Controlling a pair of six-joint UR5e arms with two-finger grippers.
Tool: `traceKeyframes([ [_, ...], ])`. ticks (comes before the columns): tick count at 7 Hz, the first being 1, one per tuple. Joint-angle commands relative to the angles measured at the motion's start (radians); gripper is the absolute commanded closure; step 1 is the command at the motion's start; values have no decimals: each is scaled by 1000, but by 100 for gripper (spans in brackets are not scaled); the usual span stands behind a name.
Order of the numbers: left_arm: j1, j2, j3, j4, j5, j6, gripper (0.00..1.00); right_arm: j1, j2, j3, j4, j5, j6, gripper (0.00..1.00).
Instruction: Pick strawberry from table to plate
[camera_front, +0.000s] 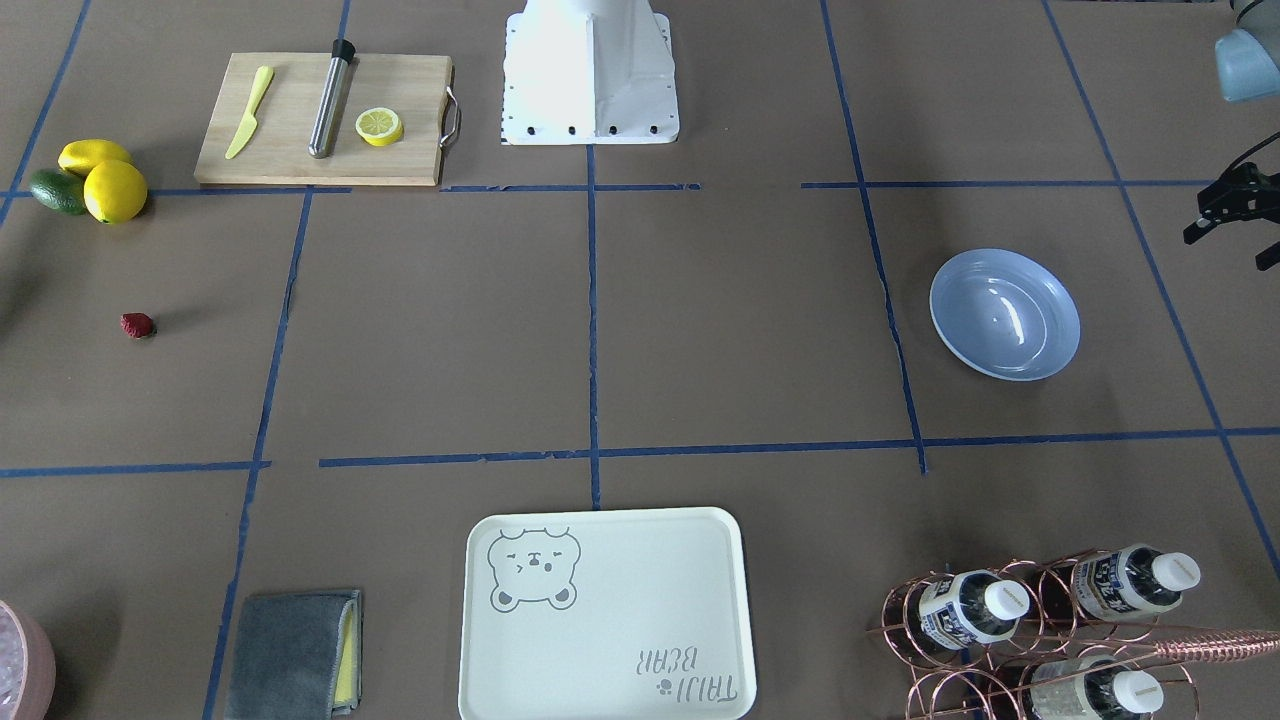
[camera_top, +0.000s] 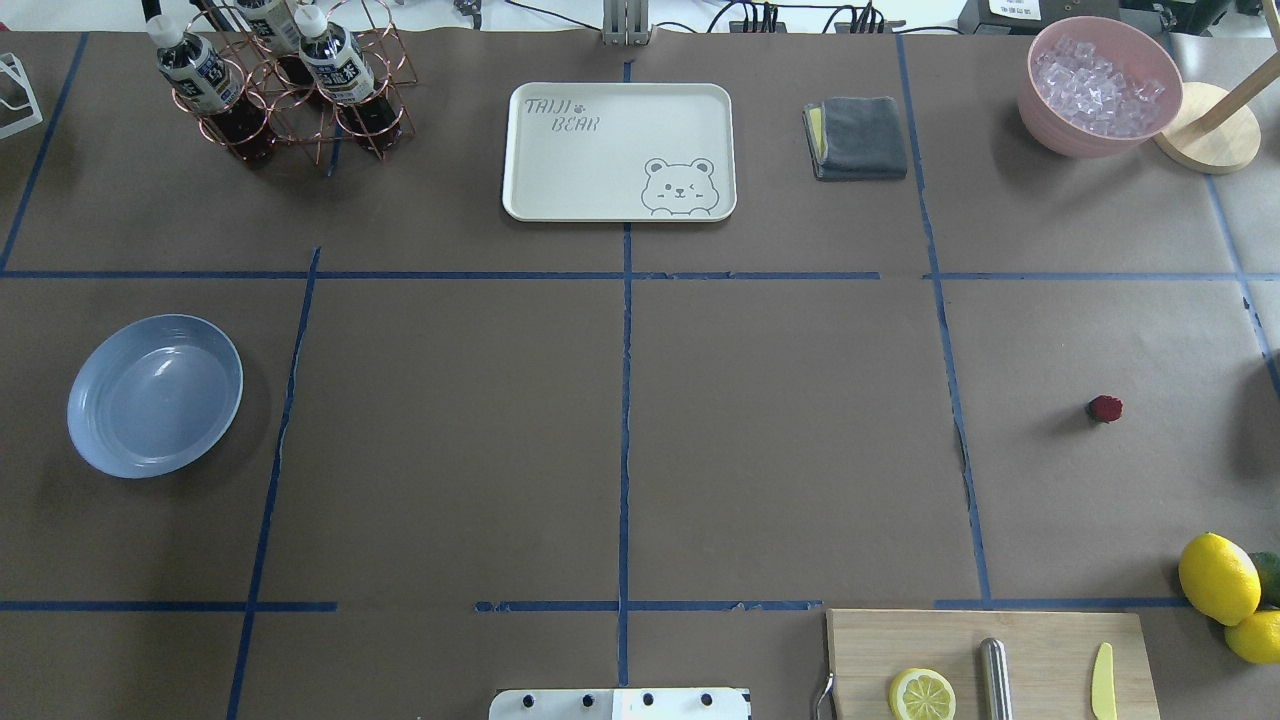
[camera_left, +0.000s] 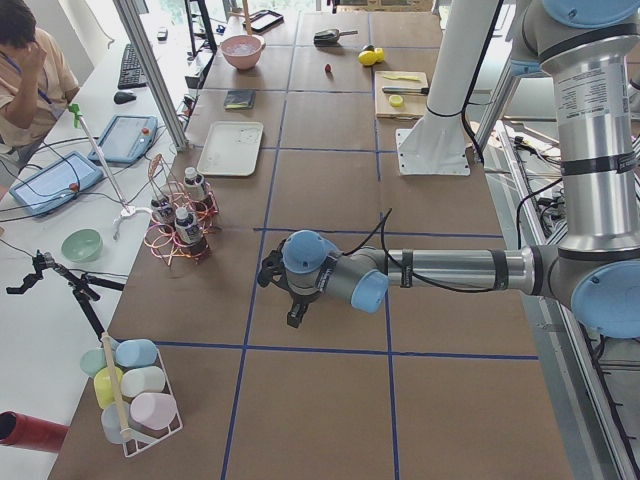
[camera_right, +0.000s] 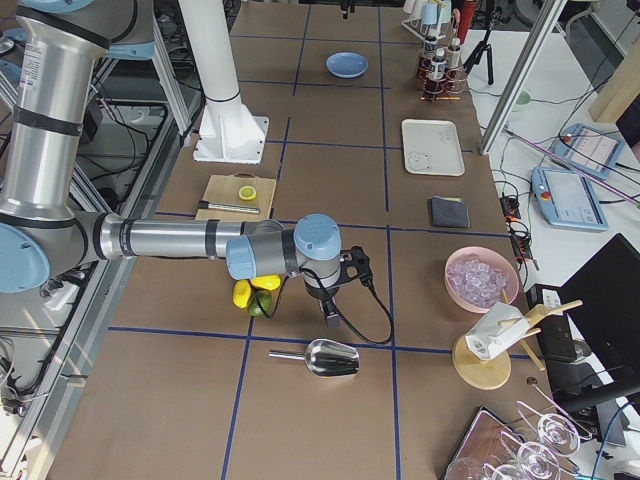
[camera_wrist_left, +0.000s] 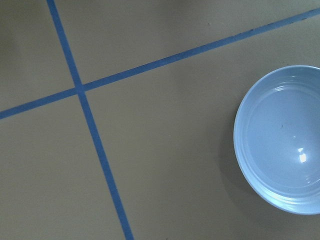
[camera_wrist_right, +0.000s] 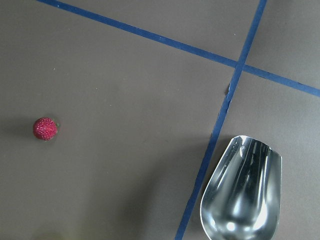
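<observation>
— Where is the strawberry (camera_front: 138, 325)?
— I see it alone on the brown-papered table (camera_front: 740, 320), inside a blue-tape square (camera_front: 283, 330) near the lemons (camera_front: 115, 190). The plate (camera_front: 1004, 314) lies well apart.
— And the left gripper (camera_left: 278, 292), the right gripper (camera_right: 333, 305)?
— Both hover; both are open.

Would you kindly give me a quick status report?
Left pincer and right pincer aloft, jaws open. Strawberry on table, untouched. Plate empty. No obstacle between them.

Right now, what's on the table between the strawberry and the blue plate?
Nothing sits there. In the overhead view, between the strawberry and the plate there is only bare table crossed by blue tape lines.
</observation>
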Motion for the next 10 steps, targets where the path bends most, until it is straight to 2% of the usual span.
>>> traceKeyframes([
  [1,119,-7,59,-183,4,-140,0,0,-1,-3,4,12,-1,0],
  [3,207,-30,110,-262,9,-253,0,0,8,-3,-1,20,-1,0],
  [4,208,-42,133,-264,10,-258,0,0,10,-6,-2,55,0,0],
  [5,208,-97,201,-264,10,-258,0,0,10,-14,1,69,0,0],
  [10,211,-147,233,-262,12,-412,1,0,-4,-12,4,72,2,0],
])
